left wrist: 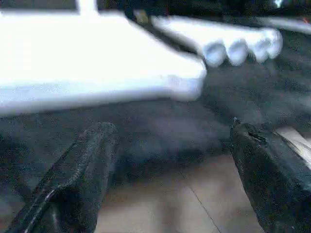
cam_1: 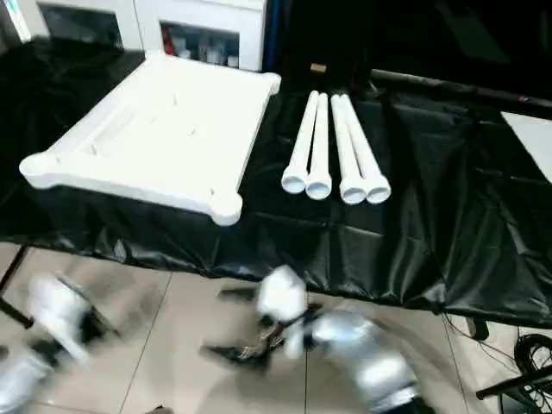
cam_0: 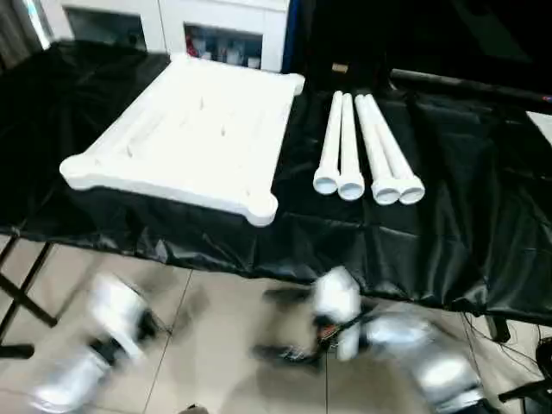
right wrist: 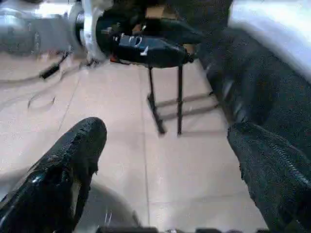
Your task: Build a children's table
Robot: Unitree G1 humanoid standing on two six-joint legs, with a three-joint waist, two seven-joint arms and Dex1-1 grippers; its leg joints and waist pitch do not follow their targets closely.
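The children's table top (cam_0: pixel 194 134) lies ribbed side up on the left part of the black-covered work table. To its right, several white tubular legs (cam_0: pixel 366 151) lie side by side with their flared ends toward me. Both arms hang below the table's front edge, over the floor. My left gripper (left wrist: pixel 170 131) is open and empty; its wrist view looks forward at the top's edge (left wrist: pixel 97 53) and the leg ends (left wrist: pixel 238 48). My right gripper (cam_0: pixel 272 326) points toward my left, open and empty, with its fingers (right wrist: pixel 73 160) spread over floor tiles.
The black cloth (cam_0: pixel 448 216) drapes over the work table's front edge. A white cabinet (cam_0: pixel 216 30) stands behind it. Black stand legs (cam_0: pixel 17 293) are at the left on the tiled floor (cam_0: pixel 224 319), and cables (cam_0: pixel 526 379) lie at the lower right.
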